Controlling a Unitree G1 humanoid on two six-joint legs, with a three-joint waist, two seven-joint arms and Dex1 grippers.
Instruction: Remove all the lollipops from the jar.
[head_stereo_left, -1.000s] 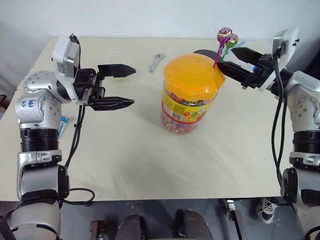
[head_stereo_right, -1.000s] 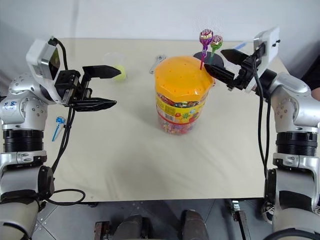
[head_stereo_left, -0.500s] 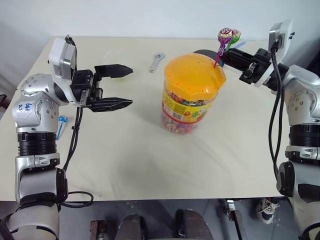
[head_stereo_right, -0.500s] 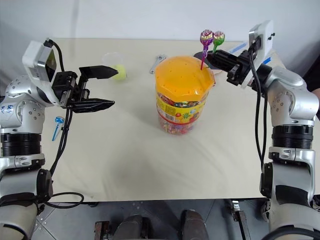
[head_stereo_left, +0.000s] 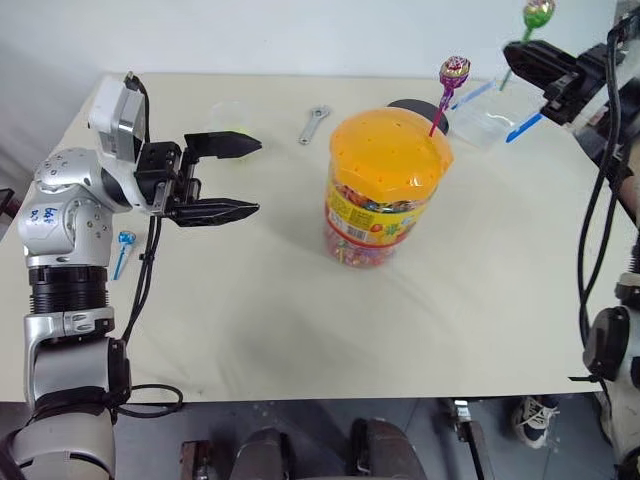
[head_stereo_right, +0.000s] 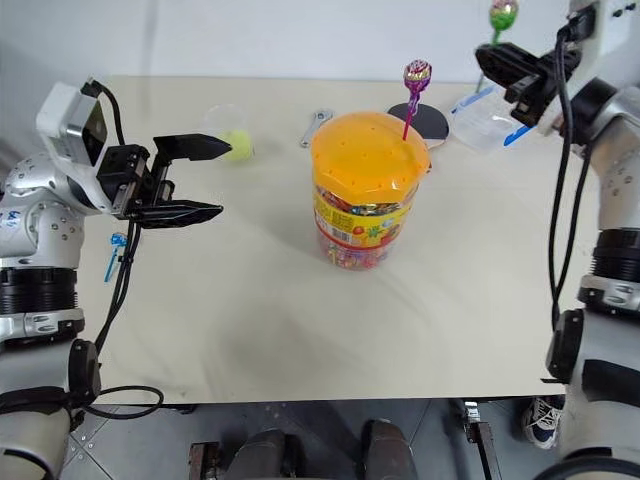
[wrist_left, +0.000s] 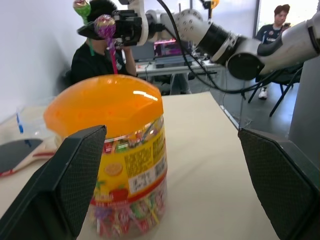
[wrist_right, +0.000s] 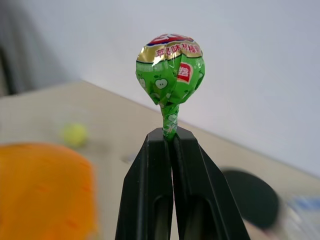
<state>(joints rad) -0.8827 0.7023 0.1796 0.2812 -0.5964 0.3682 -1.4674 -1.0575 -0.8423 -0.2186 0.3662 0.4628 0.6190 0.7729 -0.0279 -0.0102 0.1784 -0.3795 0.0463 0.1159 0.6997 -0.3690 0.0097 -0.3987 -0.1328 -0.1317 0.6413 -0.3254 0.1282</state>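
Lifted clear of the clear plastic jar with the domed orange perforated lid (head_stereo_left: 385, 185), the green-wrapped lollipop (wrist_right: 170, 75) now rides above and to the right of it, clamped by its stick in the right gripper (wrist_right: 170, 136) (fingers pressed together). One magenta-stick lollipop (head_stereo_left: 453, 72) stands in the lid's far right edge. Left of the jar, the left gripper (head_stereo_left: 238, 176) hangs with fingers spread, holding nothing, near a blue-stick lollipop (head_stereo_left: 124, 246) lying on the beige table (head_stereo_left: 300, 320).

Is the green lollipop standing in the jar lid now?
No, the right claw holds the green lollipop by its stick, away from the jar.
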